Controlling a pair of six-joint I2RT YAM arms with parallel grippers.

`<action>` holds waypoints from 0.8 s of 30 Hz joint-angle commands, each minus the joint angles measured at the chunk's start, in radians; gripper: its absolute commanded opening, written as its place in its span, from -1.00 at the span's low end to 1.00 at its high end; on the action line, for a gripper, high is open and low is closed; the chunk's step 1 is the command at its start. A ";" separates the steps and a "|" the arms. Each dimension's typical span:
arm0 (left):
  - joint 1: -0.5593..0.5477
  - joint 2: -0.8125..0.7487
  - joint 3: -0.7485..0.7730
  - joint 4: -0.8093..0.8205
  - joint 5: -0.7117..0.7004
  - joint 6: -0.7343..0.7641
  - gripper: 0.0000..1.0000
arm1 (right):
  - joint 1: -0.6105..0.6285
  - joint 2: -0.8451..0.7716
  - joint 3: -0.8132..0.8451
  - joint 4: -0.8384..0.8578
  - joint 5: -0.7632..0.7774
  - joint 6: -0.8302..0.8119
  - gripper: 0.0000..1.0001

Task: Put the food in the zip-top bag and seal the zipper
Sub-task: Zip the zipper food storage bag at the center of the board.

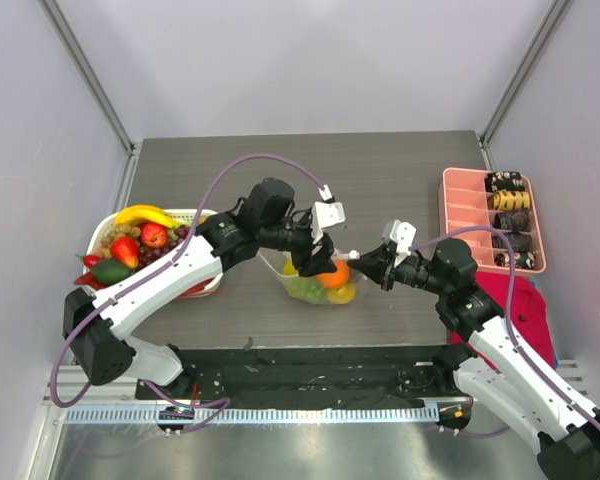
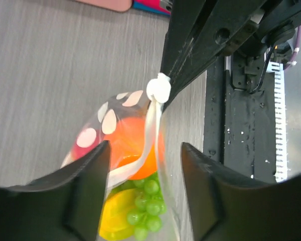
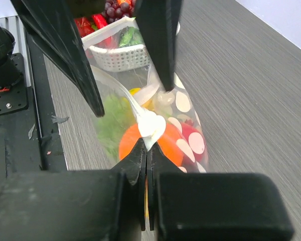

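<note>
Beside the white basket [image 3: 123, 57] the filled zip-top bag [image 1: 310, 288] slumps, soft and slippery. The right gripper [image 3: 146, 145] pinches its zipper tab [image 3: 151, 125], likely the firmest hold; the left gripper [image 2: 144, 148] straddles the mouth, wide, apparently not touching.

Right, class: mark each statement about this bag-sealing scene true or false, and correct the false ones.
1. The right gripper is pinched shut on the white tab at the end of the zipper. True.
2. The dotted zip-top bag is empty. False: it holds an orange, green grapes and a yellow fruit.
3. The left gripper is open, with one finger on each side of the bag's mouth. True.
4. The white basket holds no fruit. False: a banana and a strawberry lie in it, among other pieces.
5. In the top view, the pink tray stands left of the bag. False: it stands to the right.
</note>
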 commanded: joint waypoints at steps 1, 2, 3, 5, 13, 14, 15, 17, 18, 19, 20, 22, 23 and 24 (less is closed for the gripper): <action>0.005 -0.006 0.094 0.022 0.016 -0.043 0.32 | 0.005 -0.037 0.034 0.028 0.013 -0.040 -0.98; 0.005 0.012 0.113 0.019 0.022 -0.054 0.33 | 0.005 -0.035 0.036 0.025 0.012 -0.048 -0.98; 0.005 0.027 0.146 0.012 0.047 -0.075 0.34 | 0.005 -0.034 0.036 0.023 0.010 -0.054 -0.98; -0.004 0.070 0.179 -0.008 0.055 -0.084 0.36 | 0.005 -0.025 0.044 0.019 0.004 -0.057 -0.98; -0.040 0.158 0.259 -0.048 0.094 -0.028 0.25 | 0.005 -0.015 0.064 0.006 -0.001 -0.060 -0.97; -0.040 0.158 0.256 -0.053 0.096 -0.020 0.21 | 0.006 -0.018 0.062 0.003 -0.001 -0.061 -0.98; -0.040 0.155 0.253 -0.051 0.099 -0.008 0.18 | 0.005 -0.023 0.062 0.003 -0.001 -0.065 -0.97; -0.040 0.150 0.244 -0.061 0.117 0.032 0.04 | 0.003 -0.028 0.062 -0.009 -0.001 -0.066 -0.98; -0.040 0.147 0.238 -0.062 0.125 0.044 -0.01 | 0.005 -0.029 0.062 -0.010 -0.001 -0.066 -0.97; -0.041 0.143 0.236 -0.062 0.128 0.061 -0.12 | 0.003 -0.031 0.059 -0.014 -0.001 -0.066 -0.97; -0.043 0.141 0.229 -0.061 0.125 0.064 -0.19 | 0.005 -0.032 0.057 -0.014 -0.001 -0.063 -0.98; -0.041 0.141 0.227 -0.062 0.119 0.071 -0.37 | 0.003 -0.034 0.056 -0.014 -0.001 -0.061 -0.97; -0.043 0.140 0.226 -0.062 0.117 0.080 -0.45 | 0.003 -0.035 0.056 -0.014 0.001 -0.060 -0.98; -0.043 0.139 0.224 -0.064 0.117 0.087 -0.52 | 0.003 -0.035 0.056 -0.015 0.002 -0.058 -0.97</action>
